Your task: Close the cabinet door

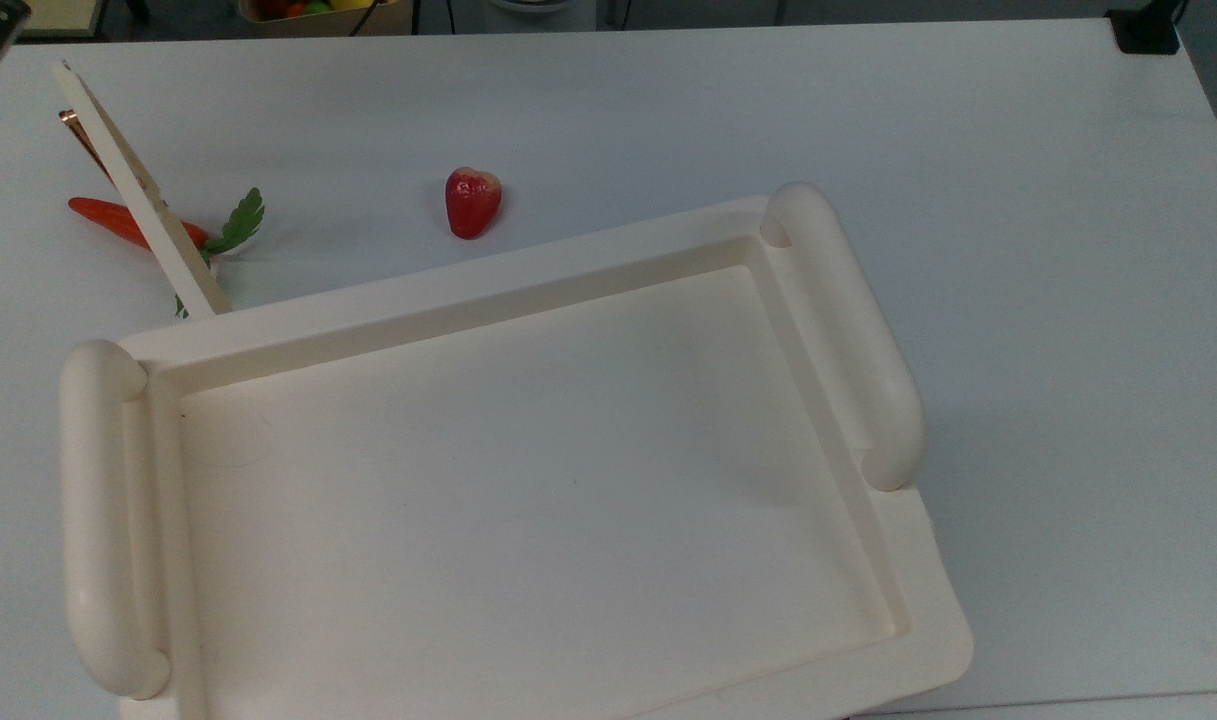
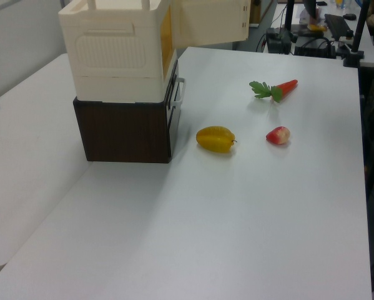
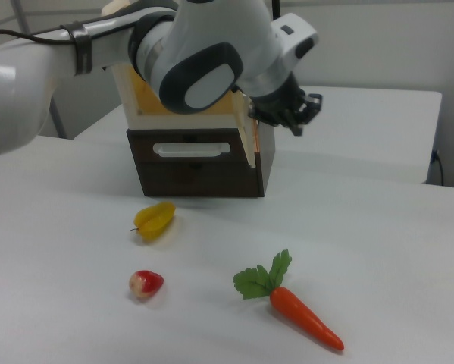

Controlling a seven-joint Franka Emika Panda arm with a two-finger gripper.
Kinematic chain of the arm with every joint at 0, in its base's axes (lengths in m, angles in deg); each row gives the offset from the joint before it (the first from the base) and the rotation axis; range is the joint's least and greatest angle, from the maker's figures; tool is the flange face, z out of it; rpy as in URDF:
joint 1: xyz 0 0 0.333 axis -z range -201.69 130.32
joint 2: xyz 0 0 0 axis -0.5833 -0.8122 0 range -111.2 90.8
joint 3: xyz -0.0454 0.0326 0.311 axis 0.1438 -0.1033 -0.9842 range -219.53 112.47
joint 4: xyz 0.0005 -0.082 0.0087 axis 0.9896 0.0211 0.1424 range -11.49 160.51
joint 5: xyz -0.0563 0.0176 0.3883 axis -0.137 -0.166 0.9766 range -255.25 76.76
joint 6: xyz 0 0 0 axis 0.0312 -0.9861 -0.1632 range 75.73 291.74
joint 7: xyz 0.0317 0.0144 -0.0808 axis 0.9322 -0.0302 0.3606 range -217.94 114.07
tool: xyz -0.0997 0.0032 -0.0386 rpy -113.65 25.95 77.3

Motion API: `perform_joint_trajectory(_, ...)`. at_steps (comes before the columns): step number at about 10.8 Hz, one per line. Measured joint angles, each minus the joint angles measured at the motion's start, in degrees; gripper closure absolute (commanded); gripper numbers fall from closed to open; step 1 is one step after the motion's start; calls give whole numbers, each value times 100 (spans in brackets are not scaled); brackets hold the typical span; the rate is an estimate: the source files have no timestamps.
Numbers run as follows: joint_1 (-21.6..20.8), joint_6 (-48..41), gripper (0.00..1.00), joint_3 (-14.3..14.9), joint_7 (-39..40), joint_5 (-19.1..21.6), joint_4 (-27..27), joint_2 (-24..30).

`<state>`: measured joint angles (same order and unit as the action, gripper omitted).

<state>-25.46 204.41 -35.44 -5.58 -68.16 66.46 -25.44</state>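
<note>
On the white bench (image 2: 249,206) you see no brand, label or writing that can be read. Largest is the cabinet (image 2: 121,81): a cream plastic upper box on a dark wood-grain base, topped by a tray-like cream cabinet top (image 1: 528,470) with two rounded tube rails. Your arm (image 3: 204,53), smooth white and grey, crosses the right view and hides most of the cabinet's upper front. The cabinet door (image 2: 210,22), a thin flat cream panel, stands swung out from the cabinet front; in the top view you see it edge-on, with its slim copper-coloured handle (image 1: 80,137) at the outer end, and in the left view its upper part is cut off by the frame. Your gripper (image 3: 291,114) is dark and hangs just beside the door's free edge in the right view; I cannot tell whether its fingers are apart or together. On the bench lie a carrot (image 3: 302,316) with green leaves, partly hidden behind the door in the top view, a waxy yellow starfruit (image 2: 216,139), and a small red fruit (image 1: 472,201).
</note>
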Motion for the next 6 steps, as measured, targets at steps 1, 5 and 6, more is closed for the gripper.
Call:
perform_joint_trajectory(1, -129, 4, 100, -51, 8, 86, -6, -8)
perform_joint_trajectory(5, -548, -1050, 100, -75, 188, 130, -56, 276)
perform_joint_trajectory(6, -640, -1475, 100, -93, 222, 143, -71, 417)
